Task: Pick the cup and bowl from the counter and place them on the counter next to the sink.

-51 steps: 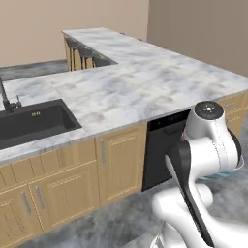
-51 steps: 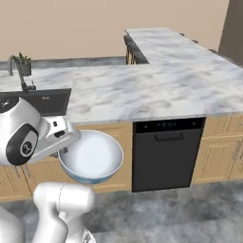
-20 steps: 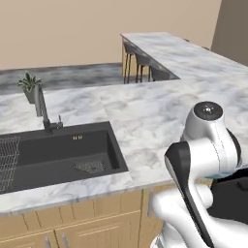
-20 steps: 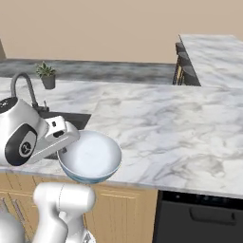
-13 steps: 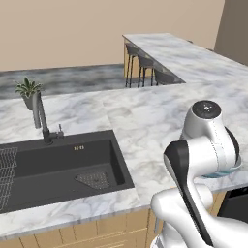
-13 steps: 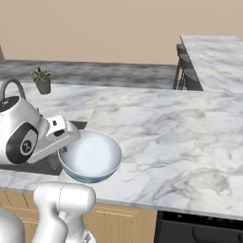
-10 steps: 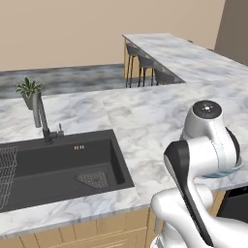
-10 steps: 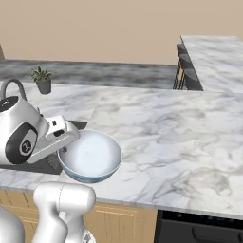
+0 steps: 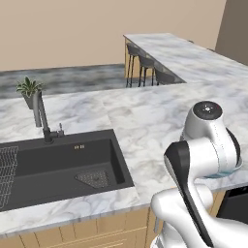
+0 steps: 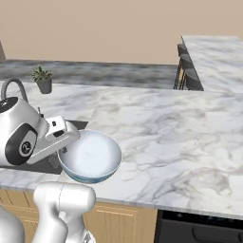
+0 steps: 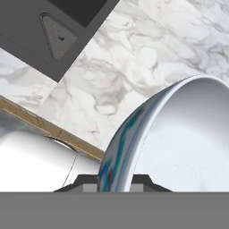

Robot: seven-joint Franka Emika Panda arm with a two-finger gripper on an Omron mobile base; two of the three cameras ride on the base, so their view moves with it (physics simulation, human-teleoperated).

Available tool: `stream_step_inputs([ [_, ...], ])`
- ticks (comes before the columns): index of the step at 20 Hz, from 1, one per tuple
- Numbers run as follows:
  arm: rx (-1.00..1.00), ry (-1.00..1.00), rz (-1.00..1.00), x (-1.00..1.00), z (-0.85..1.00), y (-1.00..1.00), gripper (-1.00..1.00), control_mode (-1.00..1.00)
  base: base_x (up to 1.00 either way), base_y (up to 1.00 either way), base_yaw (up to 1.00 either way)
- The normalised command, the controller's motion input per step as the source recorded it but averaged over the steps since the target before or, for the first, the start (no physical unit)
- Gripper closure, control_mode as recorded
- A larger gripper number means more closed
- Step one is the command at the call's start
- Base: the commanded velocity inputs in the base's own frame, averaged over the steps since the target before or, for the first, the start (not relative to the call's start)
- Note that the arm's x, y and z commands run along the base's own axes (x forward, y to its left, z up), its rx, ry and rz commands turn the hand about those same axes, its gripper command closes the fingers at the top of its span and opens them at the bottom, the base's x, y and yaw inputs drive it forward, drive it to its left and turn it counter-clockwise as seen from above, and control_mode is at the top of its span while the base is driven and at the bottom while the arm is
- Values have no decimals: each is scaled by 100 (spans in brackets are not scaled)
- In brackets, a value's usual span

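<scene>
- The gripper (image 11: 114,179) pinches the rim of the bowl (image 10: 90,156), one dark finger on the outer wall and one on the inner, as the hand view shows.
- The bowl is white inside with a blue-green patterned outer wall; nothing lies in it.
- It hangs in the air, tilted slightly, above the front edge of the counter (image 10: 161,137), just to the right of the sink (image 9: 58,162).
- In the left base view a sliver of the bowl's pale blue rim (image 9: 231,170) peeks out behind the arm's upper link.
- The sink is a dark grey basin sunk in the marble; a wire rack (image 9: 6,167) sits at its left end and a triangular drain plate (image 9: 94,178) lies on its floor.
- A tall curved tap (image 9: 41,116) stands behind the basin, with a small potted plant (image 9: 28,91) just beside it on the marble.
- Bar stools (image 9: 145,65) stand under the far counter.
</scene>
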Motion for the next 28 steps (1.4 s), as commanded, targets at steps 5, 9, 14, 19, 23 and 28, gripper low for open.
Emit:
stream_step_inputs([
  [5, 0, 0, 0, 0, 0, 0, 100, 100, 0, 0, 0],
  [9, 0, 0, 0, 0, 0, 0, 100, -100, 0, 0, 0],
  [14, 0, 0, 1, 0, 0, 11, 100, -100, 0, 0, 0],
  [19, 0, 1, 9, 18, 0, 13, 100, -100, 0, 0, 0],
  [23, 0, 0, 17, 50, -1, 12, 100, -100, 0, 0, 0],
  [28, 0, 3, 13, 54, -12, 1, 100, -100, 0, 0, 0],
])
